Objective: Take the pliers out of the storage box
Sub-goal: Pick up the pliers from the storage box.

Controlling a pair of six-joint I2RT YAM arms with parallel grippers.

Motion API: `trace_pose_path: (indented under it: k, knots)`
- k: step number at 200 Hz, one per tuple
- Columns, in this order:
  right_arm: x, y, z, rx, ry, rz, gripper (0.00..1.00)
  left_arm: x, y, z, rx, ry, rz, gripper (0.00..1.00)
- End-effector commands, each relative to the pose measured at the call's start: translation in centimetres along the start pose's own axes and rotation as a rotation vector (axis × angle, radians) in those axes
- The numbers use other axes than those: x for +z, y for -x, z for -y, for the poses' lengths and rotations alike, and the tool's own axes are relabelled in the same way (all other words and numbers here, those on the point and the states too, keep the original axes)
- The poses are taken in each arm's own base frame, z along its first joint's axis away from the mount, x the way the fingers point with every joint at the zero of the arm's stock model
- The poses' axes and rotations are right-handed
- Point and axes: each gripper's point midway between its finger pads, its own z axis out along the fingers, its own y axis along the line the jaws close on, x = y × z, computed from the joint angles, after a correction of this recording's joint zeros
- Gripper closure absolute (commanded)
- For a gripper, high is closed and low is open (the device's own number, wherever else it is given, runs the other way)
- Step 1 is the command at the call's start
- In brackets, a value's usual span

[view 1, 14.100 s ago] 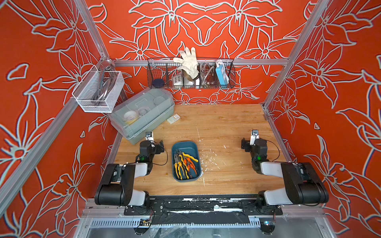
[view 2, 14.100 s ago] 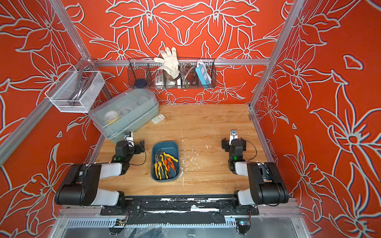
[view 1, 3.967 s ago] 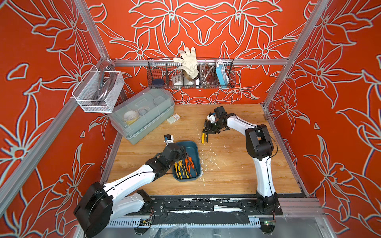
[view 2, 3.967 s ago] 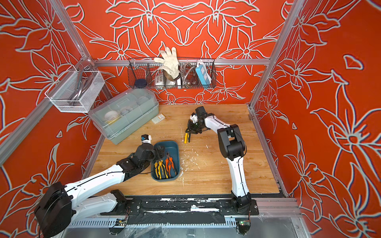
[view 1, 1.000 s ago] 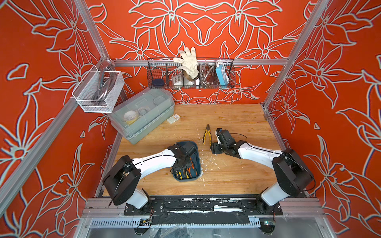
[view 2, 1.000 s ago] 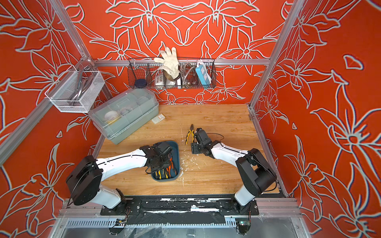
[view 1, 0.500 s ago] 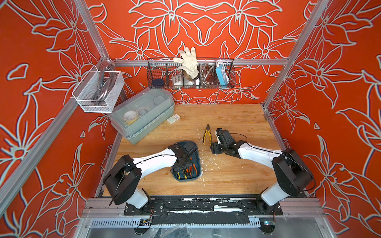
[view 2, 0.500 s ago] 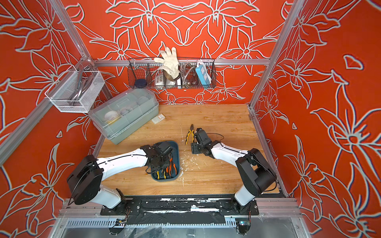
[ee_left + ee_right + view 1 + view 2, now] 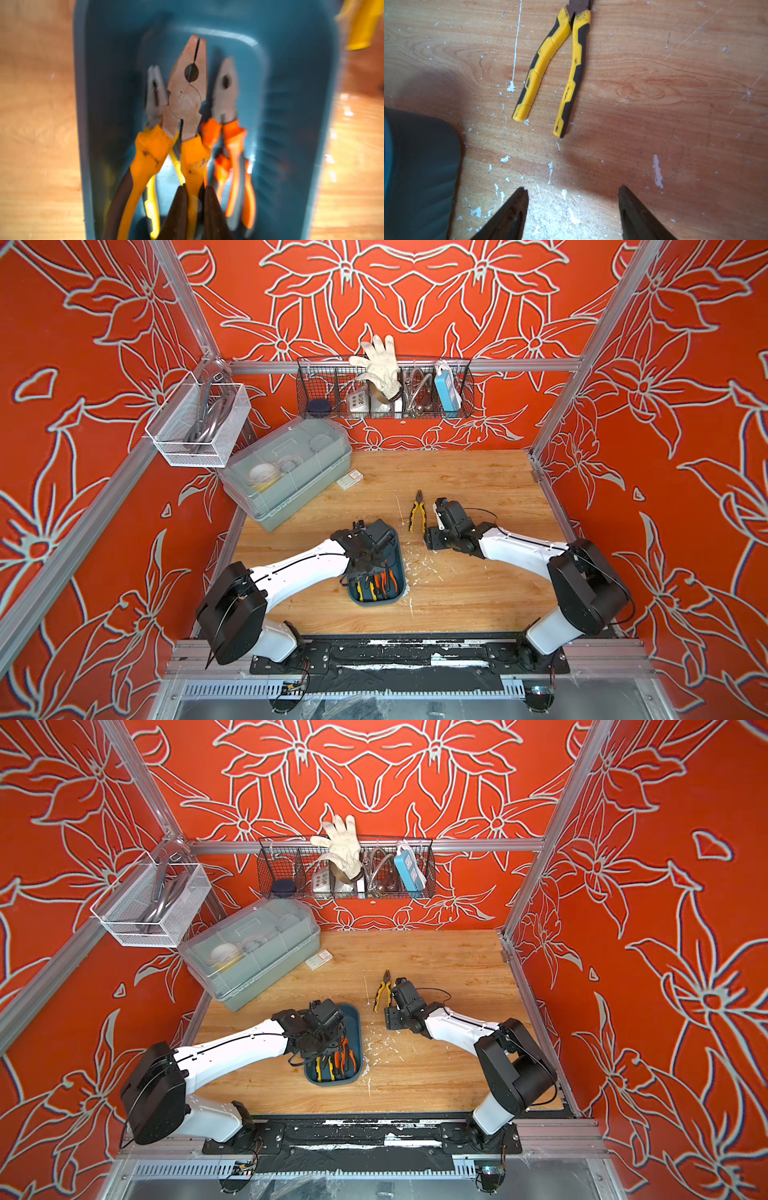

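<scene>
Left end effector (image 9: 194, 209) pinched tight on one handle of the yellow-handled pliers (image 9: 187, 99), heads toward 12 o'clock inside the storage box (image 9: 291, 83) beside orange-handled pliers (image 9: 225, 93); right end effector (image 9: 572, 189) spread wide above the worktop (image 9: 675, 104), another yellow pair (image 9: 542, 62) flat at the box's 1 o'clock.

No text can be read anywhere: the small white box (image 9: 349, 480) on the table (image 9: 457, 472) has a label too small to read, and the dark marks on the pliers (image 9: 541, 62) are not legible.
</scene>
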Motion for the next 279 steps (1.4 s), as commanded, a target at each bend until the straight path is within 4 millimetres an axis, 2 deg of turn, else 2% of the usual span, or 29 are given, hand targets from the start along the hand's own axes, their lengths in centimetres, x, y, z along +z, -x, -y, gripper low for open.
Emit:
trace_pose_path:
  k: [1, 35, 58, 83, 97, 131, 155, 192, 219, 265, 279]
  knots:
    - [-0.4, 0.4, 0.1, 0.004, -0.02, 0.002, 0.28, -1.6, 2.4, 2.5, 0.108, -0.055, 0.074, 1.0]
    - [-1.3, 0.9, 0.5, 0.0, -0.029, 0.046, 0.28, -2.0, 3.9, 5.7, 0.182, -0.15, 0.112, 1.0]
    - [-1.7, 1.1, 0.8, 0.0, -0.041, 0.066, 0.28, -1.4, 4.2, 6.8, 0.208, -0.198, 0.13, 1.0]
    - [-2.7, 1.1, 0.7, 0.032, -0.021, 0.081, 0.28, -0.7, 4.0, 7.0, 0.228, -0.236, 0.156, 1.0]
    - [-4.1, 1.2, -0.7, 0.094, 0.068, 0.087, 0.28, -0.6, 3.4, 7.1, 0.241, -0.281, 0.162, 1.0]
    - [-6.6, 1.1, -5.9, 0.355, 0.459, 0.12, 0.27, -2.3, 3.2, 7.2, 0.246, -0.379, 0.222, 1.0]
    - [-7.0, 1.2, -7.5, 0.489, 0.587, 0.125, 0.27, -4.0, 2.7, 7.5, 0.237, -0.494, 0.264, 1.0]
    - [-8.1, 2.1, -11.1, 0.442, 0.669, 0.087, 0.27, -5.8, 2.5, 7.2, 0.227, -0.577, 0.325, 1.0]
    - [-8.2, 2.7, -12.0, 0.408, 0.665, 0.098, 0.3, -5.9, 2.5, 7.1, 0.229, -0.574, 0.326, 1.0]
    - [-8.0, 3.1, -15.0, 0.36, 0.728, 0.075, 0.35, -5.8, 2.3, 7.5, 0.239, -0.587, 0.308, 1.0]
    - [-7.6, 3.2, -15.5, 0.355, 0.738, 0.065, 0.41, -5.8, 2.3, 7.4, 0.234, -0.586, 0.312, 1.0]
